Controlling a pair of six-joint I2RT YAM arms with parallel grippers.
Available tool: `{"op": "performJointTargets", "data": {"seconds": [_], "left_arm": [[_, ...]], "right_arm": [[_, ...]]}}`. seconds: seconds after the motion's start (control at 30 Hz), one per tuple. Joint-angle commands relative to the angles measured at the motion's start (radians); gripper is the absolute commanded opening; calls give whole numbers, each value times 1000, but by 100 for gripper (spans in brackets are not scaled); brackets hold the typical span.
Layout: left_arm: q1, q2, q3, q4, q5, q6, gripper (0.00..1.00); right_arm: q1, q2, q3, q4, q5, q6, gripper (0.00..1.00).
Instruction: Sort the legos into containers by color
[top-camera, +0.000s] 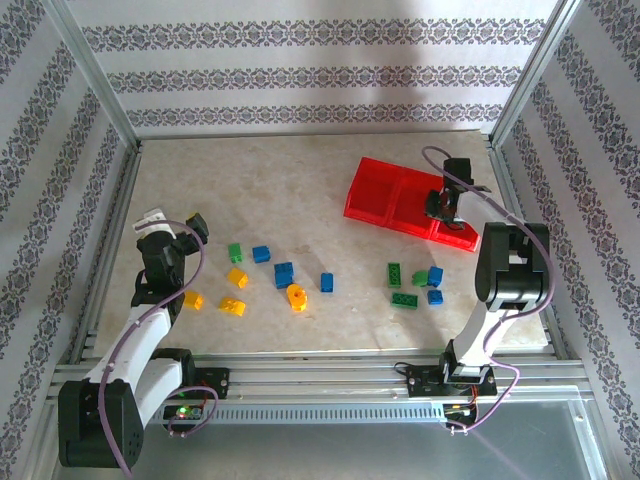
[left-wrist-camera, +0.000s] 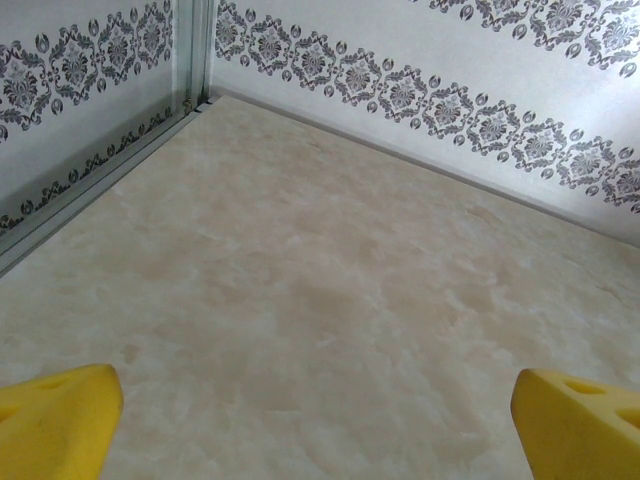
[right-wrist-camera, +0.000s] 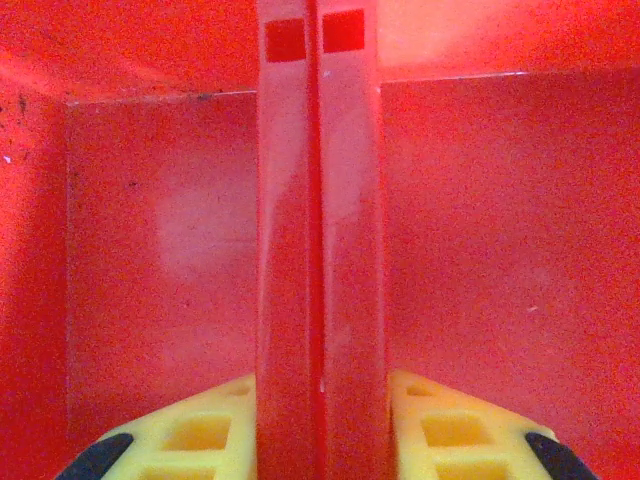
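The legos lie loose on the table's near half: yellow ones (top-camera: 237, 277) and an orange one (top-camera: 297, 297) left of centre, blue ones (top-camera: 284, 274) mid-table, green ones (top-camera: 394, 274) and blue ones (top-camera: 435, 296) at the right. The containers are one red tray (top-camera: 385, 190) of three compartments at the back right. My right gripper (top-camera: 441, 205) reaches down into it and is shut on the double dividing wall (right-wrist-camera: 320, 250), one yellow finger (right-wrist-camera: 200, 440) on each side. Over bare table at the left, my left gripper (top-camera: 195, 225) stands open, its fingers (left-wrist-camera: 60, 415) wide apart.
Patterned walls and metal frame rails (top-camera: 110, 230) close in the table on three sides. The marble-look tabletop (left-wrist-camera: 320, 300) stretches ahead of the left gripper to the back wall.
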Motion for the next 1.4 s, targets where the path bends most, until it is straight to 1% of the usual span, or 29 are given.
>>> {"op": "performJointTargets", "data": {"seconds": [0.0,0.13,0.27,0.4,0.5,0.67,0.8,0.9,1.07,1.17,1.37], "left_arm": [[5,-4,28,-35,-5,-27,100],[5,-2,34,-43,-1,-45,100],[5,6,37,-46,18,-59,100],[5,21,37,-47,30,-72,100],[5,30,39,-51,35,-77,100],[5,28,41,-65,50,-78,100],[5,19,40,-81,52,-74,100],[5,15,36,-87,59,-75,100],[5,3,47,-119,60,-84,100],[6,-5,75,-192,35,-119,100],[6,-10,161,-396,46,-147,100]], "right_arm": [[82,5,2,-61,-49,34,23],[180,-13,-15,-67,10,80,23],[269,-5,-15,-65,42,146,23],[380,39,38,-79,77,194,23],[445,80,100,-104,105,227,23],[504,141,178,-120,128,311,23],[525,180,237,-133,136,329,25],[533,205,275,-147,136,330,30],[545,223,331,-180,139,311,42],[549,207,342,-199,150,293,49],[549,140,323,-215,186,261,63]]}}
